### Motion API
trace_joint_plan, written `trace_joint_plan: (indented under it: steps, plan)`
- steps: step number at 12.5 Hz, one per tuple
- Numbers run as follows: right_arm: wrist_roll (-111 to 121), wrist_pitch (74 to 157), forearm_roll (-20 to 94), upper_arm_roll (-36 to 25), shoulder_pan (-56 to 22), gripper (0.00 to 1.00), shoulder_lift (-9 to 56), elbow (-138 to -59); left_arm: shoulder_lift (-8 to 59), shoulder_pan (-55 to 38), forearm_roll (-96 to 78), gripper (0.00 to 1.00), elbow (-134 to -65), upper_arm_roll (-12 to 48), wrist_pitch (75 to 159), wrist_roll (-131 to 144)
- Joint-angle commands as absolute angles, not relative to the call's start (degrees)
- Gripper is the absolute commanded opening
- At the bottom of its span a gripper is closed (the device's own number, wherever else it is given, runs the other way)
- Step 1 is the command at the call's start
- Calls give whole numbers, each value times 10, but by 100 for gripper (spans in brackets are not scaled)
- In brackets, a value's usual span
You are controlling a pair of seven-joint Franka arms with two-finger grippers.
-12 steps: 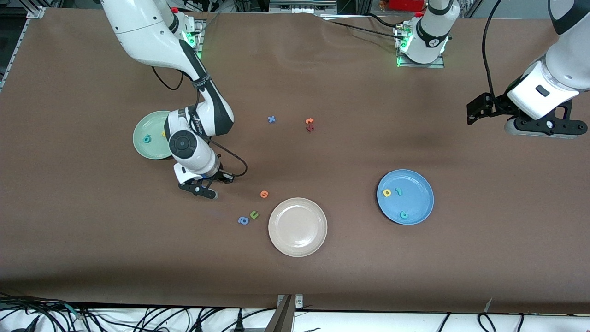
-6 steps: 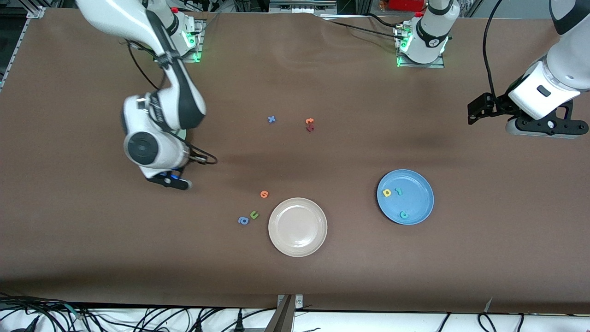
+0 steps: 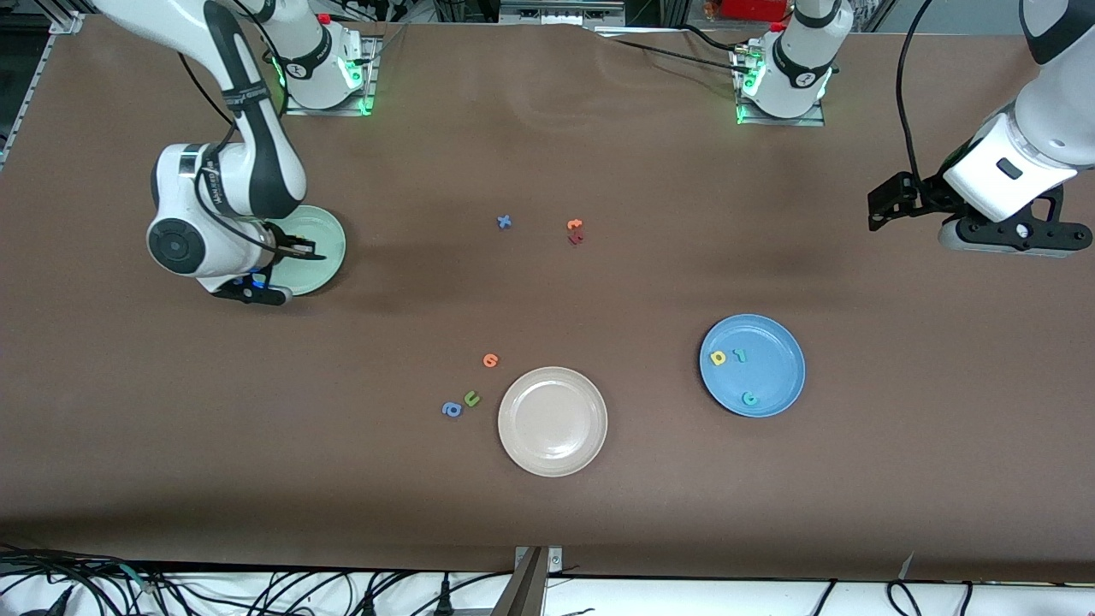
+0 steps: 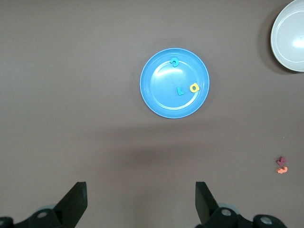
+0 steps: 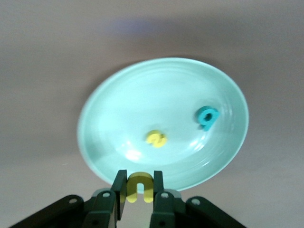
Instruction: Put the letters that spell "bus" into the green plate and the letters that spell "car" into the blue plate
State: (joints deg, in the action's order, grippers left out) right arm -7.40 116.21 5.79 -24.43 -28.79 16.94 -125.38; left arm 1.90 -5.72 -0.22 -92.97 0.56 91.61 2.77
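My right gripper (image 5: 139, 184) is shut on a yellow u (image 5: 139, 186) and hangs over the rim of the pale green plate (image 5: 142, 99). In that plate lie a yellow s (image 5: 156, 138) and a teal b (image 5: 207, 117). In the front view the right gripper (image 3: 252, 295) and its arm cover much of the green plate (image 3: 325, 248). The blue plate (image 3: 774, 364) holds a yellow a (image 3: 719, 358), a teal r (image 3: 741, 355) and a teal c (image 3: 749, 398). My left gripper (image 3: 1014, 238) waits open over bare table at the left arm's end, its fingers wide apart and empty.
An empty beige plate (image 3: 552, 421) stands between the two plates, nearer the front camera. Beside it lie a green u (image 3: 471, 398), a blue a (image 3: 452, 410) and an orange letter (image 3: 490, 360). Mid-table sit a blue x (image 3: 505, 222) and an orange and a dark red letter (image 3: 575, 231).
The right arm has swung from the table near the loose letters toward its own end, carrying the yellow u to the green plate's rim. The left arm has not moved.
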Motion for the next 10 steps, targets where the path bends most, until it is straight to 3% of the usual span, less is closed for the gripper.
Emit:
trace_joint_plan:
  steps: [1,4,5,6,7,10]
  plan:
    - [-55,1244,50,-250,-293,5,142,-1345,10,-61,-8,100,-933,0,910,16]
    - [-48,1263,50,-250,-293,8,155,-1361,11,-61,-8,100,-933,0,910,15]
    - [-41,1263,51,-250,-292,27,155,-1360,10,-61,-8,100,-933,0,910,15]
    - [-40,1262,51,-250,-292,84,151,-1360,11,-61,-8,100,-932,0,910,15]
    - [-40,1256,52,-252,-292,99,141,-1355,11,-61,-8,100,-933,0,910,14]
    - [-53,1210,53,-252,-293,99,103,-1320,11,-61,-8,100,-933,0,909,14]
